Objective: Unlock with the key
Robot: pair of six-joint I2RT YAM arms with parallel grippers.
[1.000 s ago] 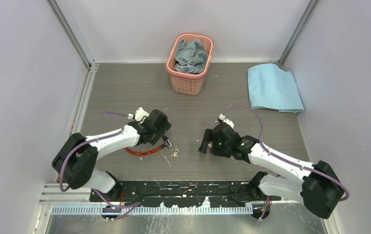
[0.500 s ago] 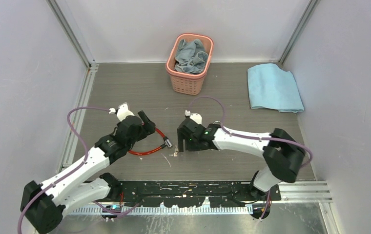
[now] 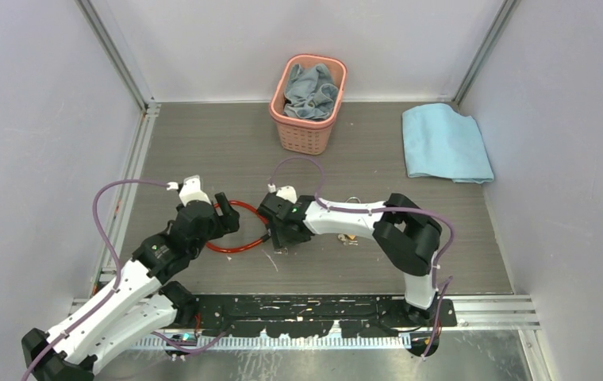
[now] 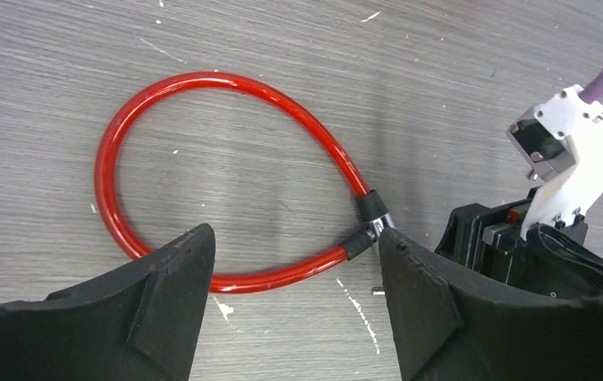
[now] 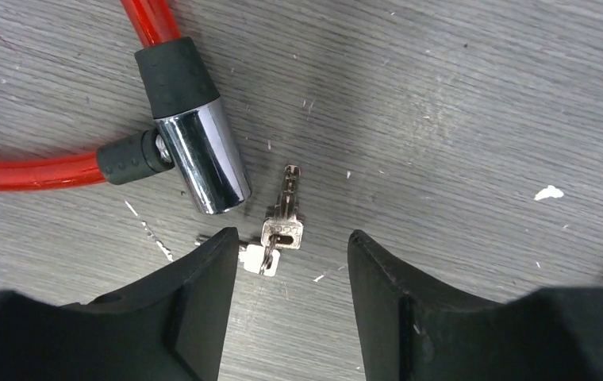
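A red cable lock (image 4: 203,79) lies looped on the table, its chrome cylinder (image 5: 203,159) joining the two black-sleeved ends. Two small keys on a ring lie just right of the cylinder, one key (image 5: 286,210) pointing away from me. My right gripper (image 5: 292,236) hovers open right over the keys, a finger on each side, touching neither. Over the near side of the loop (image 3: 239,248) my left gripper (image 4: 294,238) stands open, with only the cable and table between its fingers. In the top view the right gripper (image 3: 282,236) hides the keys.
A pink basket (image 3: 308,127) holding grey cloth stands at the back centre. A folded blue cloth (image 3: 445,143) lies at the back right. The right arm's wrist (image 4: 552,206) sits close beside my left gripper's right finger.
The right arm swung left from mid-table to over the keys, and its jaws narrowed. The left arm lifted its gripper and shifted it left.
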